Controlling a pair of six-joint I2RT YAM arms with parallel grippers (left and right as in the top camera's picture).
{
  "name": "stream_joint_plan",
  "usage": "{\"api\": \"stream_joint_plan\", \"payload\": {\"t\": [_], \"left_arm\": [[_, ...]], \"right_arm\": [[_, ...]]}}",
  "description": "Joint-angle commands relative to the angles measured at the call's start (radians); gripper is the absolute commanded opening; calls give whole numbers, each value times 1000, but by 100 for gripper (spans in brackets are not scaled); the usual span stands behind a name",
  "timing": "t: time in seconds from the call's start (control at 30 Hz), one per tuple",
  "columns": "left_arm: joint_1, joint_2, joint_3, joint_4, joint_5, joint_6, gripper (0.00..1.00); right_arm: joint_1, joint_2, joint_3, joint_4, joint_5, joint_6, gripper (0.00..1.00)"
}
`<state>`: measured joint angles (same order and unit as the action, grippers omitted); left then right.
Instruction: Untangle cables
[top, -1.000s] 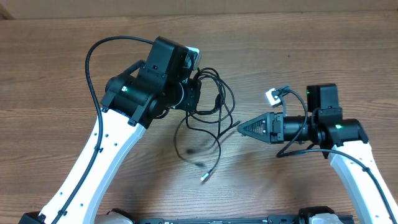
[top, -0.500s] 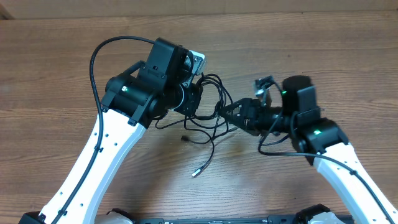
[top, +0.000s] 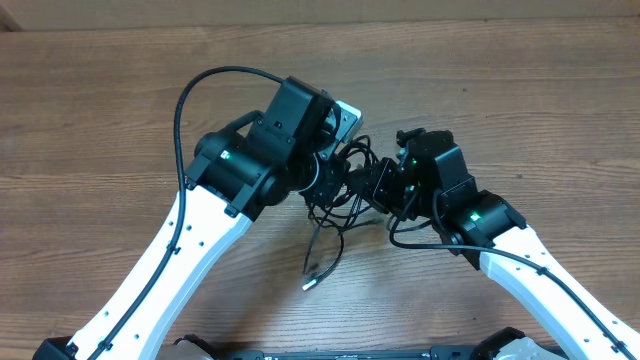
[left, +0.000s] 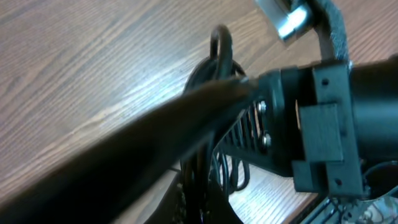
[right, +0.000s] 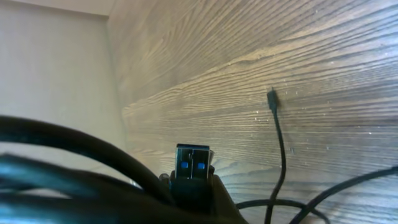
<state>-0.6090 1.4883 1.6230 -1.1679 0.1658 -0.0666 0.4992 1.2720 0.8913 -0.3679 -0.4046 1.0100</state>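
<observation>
The cables (top: 341, 206) form a black tangle hanging between my two grippers above the table's middle. My left gripper (top: 333, 180) is shut on the bundle. In the left wrist view the strands (left: 219, 45) run dark and blurred out from its tips (left: 199, 208). My right gripper (top: 363, 186) meets the tangle from the right, nearly touching the left one. It is shut on a cable's silvery USB plug (right: 193, 163), whose blue inside faces the camera above the fingertips (right: 193, 194). One loose plug end (top: 311, 284) dangles below the tangle. Another thin cord (right: 280, 143) hangs above the wood.
The wooden table (top: 500, 80) spreads all around. The left arm's thick black wire (top: 200, 90) arcs up behind it. The right arm's black body (left: 317, 124) fills the right of the left wrist view. A pale surface (right: 56, 62) shows past the table edge.
My right gripper has swung left into the tangle and shut on the USB plug. My left arm has shifted right with the bundle, and the dangling end swung slightly left.
</observation>
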Motion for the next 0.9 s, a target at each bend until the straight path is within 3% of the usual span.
{"api": "stream_joint_plan", "payload": {"t": [0.0, 0.27, 0.4, 0.53, 0.67, 0.87], "left_arm": [[-1, -5, 0, -28, -39, 41, 4], [89, -5, 0, 47, -72, -16, 4], [191, -5, 0, 99, -72, -158, 4], [310, -5, 0, 109, -72, -374, 4], [385, -5, 0, 103, -14, -563, 4], [407, -4, 0, 138, 178, -540, 4]], "right_arm": [[-4, -4, 6, 47, 28, 7, 4], [-4, -4, 6, 358, -420, -235, 4], [-4, -4, 6, 357, -581, -327, 4], [-4, -4, 6, 355, -743, -439, 4], [-4, -4, 6, 356, -772, -476, 4], [-3, -3, 6, 237, -760, -570, 4]]}}
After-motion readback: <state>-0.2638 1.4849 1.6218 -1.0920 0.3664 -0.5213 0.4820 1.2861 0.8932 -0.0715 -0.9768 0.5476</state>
